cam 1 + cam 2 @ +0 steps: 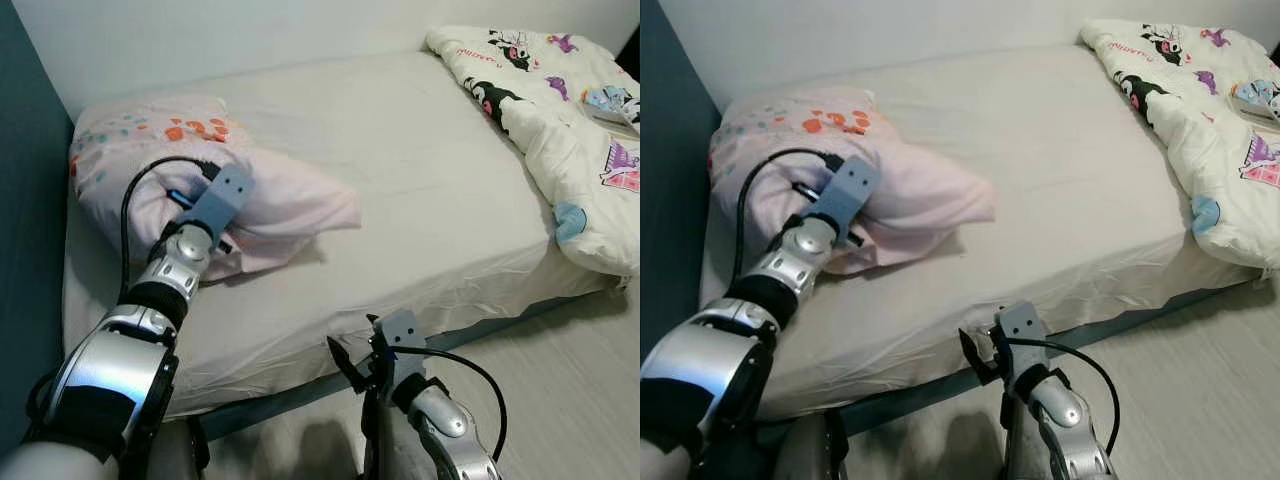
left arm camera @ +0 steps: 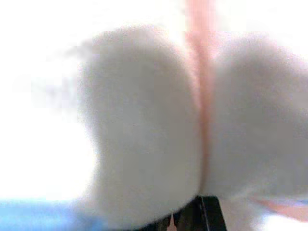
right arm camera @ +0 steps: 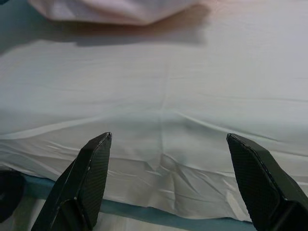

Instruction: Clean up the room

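One soft pale-pink pillow with orange and blue spots [image 1: 215,175] is lying at the left, head end of the white-sheeted bed [image 1: 420,190], and the left gripper [image 1: 200,200] is pressing into its near side. Its wrist view is showing bunched white and pink fabric right at the finger roots, so it is probably pinching the pillow, though I cannot tell for certain. The right gripper [image 3: 168,185] is hovering wide open and empty over the bed's near edge. A white cartoon-print quilt [image 1: 560,120] is lying crumpled at the far right. Tidying the pillow seems to be the step in hand; next it needs squaring against the head end.
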